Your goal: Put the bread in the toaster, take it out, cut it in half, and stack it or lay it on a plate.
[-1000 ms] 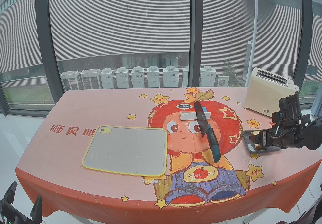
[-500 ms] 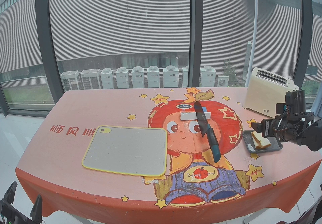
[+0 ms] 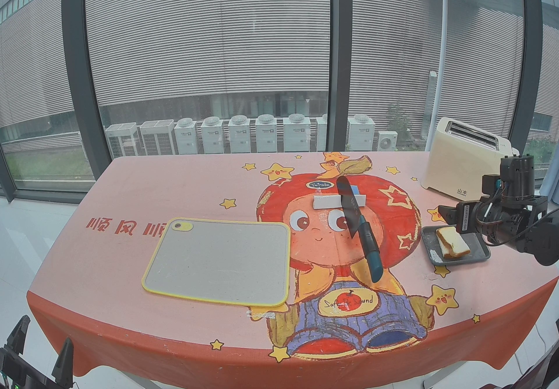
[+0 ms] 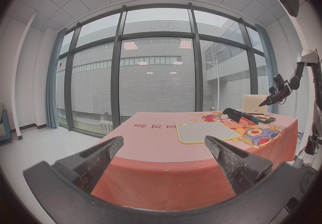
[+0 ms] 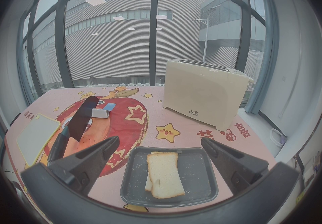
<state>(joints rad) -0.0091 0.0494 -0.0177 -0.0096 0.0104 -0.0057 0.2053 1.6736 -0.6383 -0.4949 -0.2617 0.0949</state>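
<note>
Two bread slices lie overlapping on a dark grey tray at the table's right side, in front of the cream toaster. My right gripper hovers open just above the tray's far edge, empty. From the right wrist the bread sits in the tray below and between the open fingers of the right gripper, with the toaster behind. A black-bladed knife with a blue handle lies mid-table. My left gripper stands open and empty, low off the table's near left corner.
A grey cutting board with a yellow rim lies left of centre. The knife blade leans on a small white block. The table has a pink printed cloth; windows stand close behind it.
My right gripper has lifted off the tray and drawn back, uncovering the bread, which stays on the tray. The left arm has not moved.
</note>
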